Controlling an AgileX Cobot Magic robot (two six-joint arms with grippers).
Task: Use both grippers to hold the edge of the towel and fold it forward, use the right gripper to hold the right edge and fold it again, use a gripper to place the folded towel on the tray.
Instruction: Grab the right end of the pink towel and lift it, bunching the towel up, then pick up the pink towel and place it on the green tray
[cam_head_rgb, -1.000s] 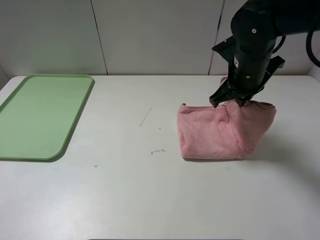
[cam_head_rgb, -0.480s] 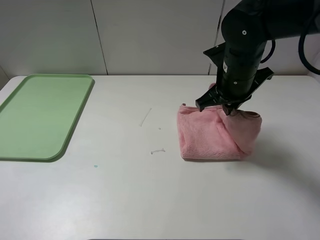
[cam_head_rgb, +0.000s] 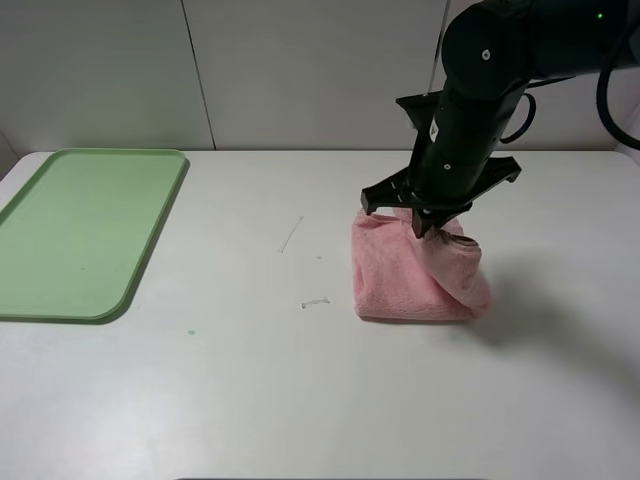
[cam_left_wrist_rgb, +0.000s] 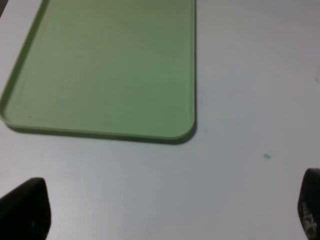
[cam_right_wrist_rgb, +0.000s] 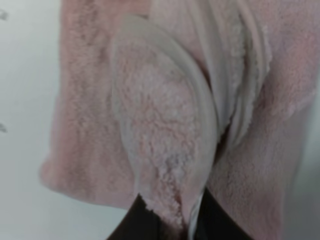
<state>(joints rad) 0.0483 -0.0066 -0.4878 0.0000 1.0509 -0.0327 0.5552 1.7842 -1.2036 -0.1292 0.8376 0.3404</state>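
Pink fluffy towel sits folded right of table centre, right flap bunched and raised. Right gripper clamped on its hem. Left gripper jaws apart above table by green tray, far left.

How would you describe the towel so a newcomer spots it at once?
On the white table, look right of centre, under the black right gripper. The towel is the fluffy pink folded bundle pinched there, far from the flat green tray.

White table, two things on it.
A green tray is set at 9 o'clock; a pink towel is heaped near 3 o'clock.
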